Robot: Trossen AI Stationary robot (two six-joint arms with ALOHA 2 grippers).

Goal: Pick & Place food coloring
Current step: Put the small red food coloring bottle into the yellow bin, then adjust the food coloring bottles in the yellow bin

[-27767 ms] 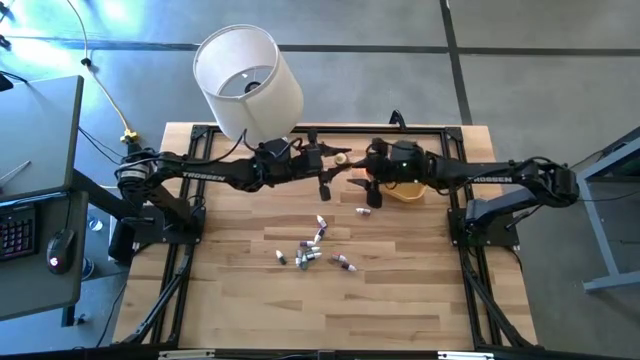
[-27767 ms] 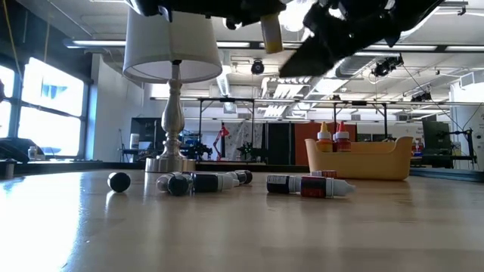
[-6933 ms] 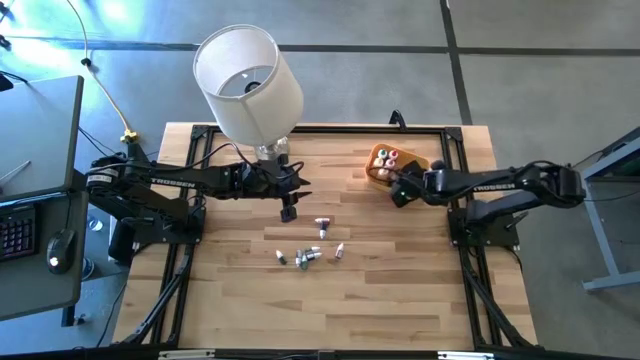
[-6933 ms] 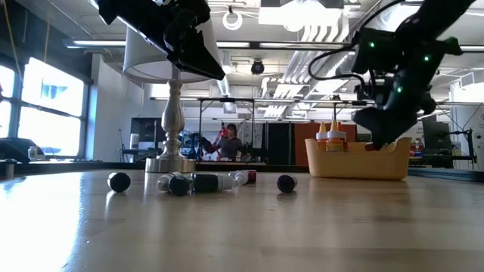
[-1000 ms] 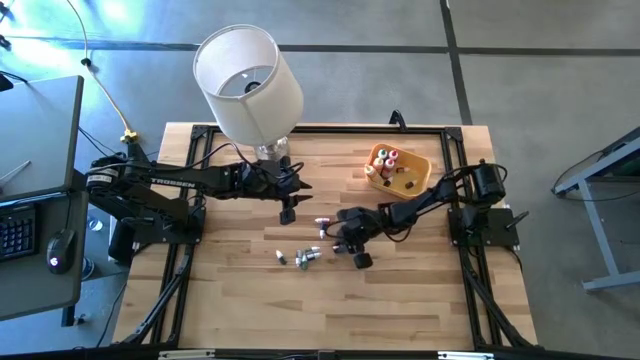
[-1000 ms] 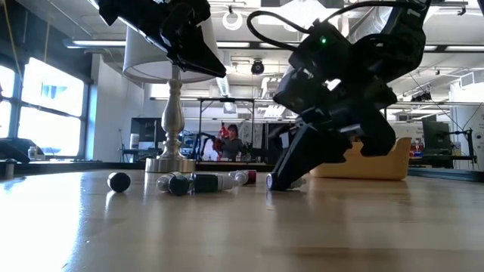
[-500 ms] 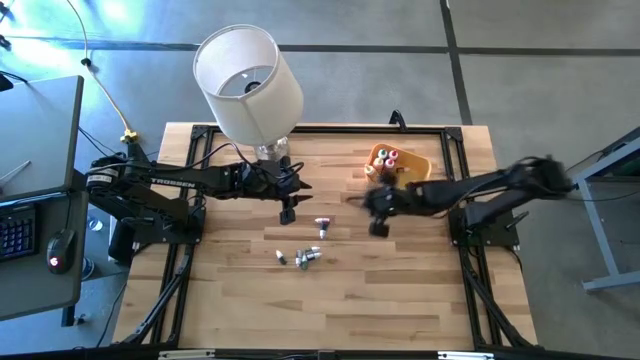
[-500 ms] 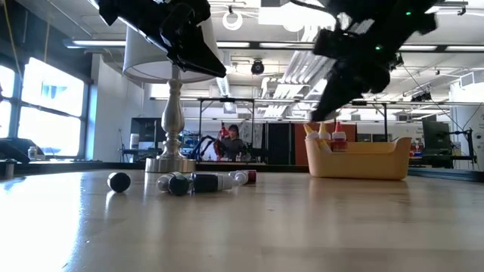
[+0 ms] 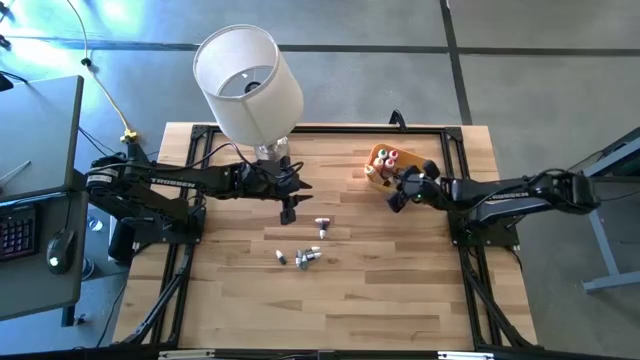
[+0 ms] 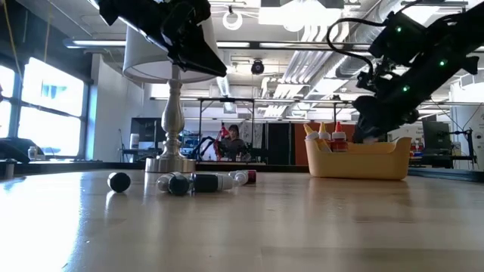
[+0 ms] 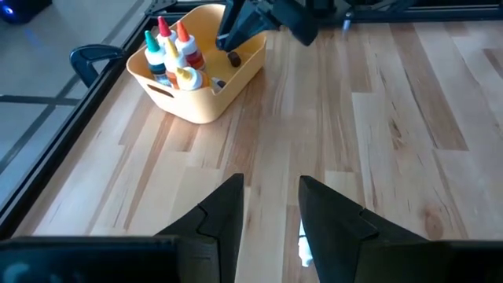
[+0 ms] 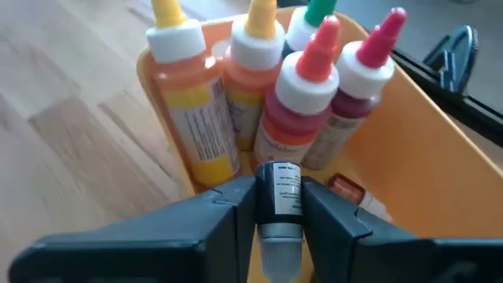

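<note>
The orange bowl [image 9: 398, 163] stands on the table's far right part with several upright dropper bottles [image 12: 314, 94] inside. My right gripper [image 9: 394, 202] hangs above the bowl's near rim [image 11: 206, 106], shut on a small dark bottle [image 12: 278, 206]. Several other small bottles [image 9: 305, 256] lie on their sides at the table's middle [image 10: 204, 181]. My left gripper [image 9: 290, 213] hovers open above the table beside the lamp base, with one bottle [image 11: 305, 250] lying on the table below it. My right gripper pinches the small dark bottle by its labelled body [image 12: 280, 195] between the two fingers [image 12: 224, 216]. The bottle lies along the fingers, its dark end [image 11: 233, 57] sticking out past the fingertips toward the bowl. It is lifted clear, with the fingers slanting down from above.
A table lamp [image 9: 248, 85] with a white shade stands at the far left part of the table; its base [image 10: 170, 162] is behind the lying bottles. A black frame runs around the table edge [image 9: 455, 180]. A person sits far off in the room [image 10: 231, 140].
My right gripper has risen from the table's middle, where it was down by the lying bottles, and swung toward the far right edge to the orange bowl. The small dark bottle has come with it, lifted clear of the table. The left arm moved down and to the left earlier, and has since kept still.
</note>
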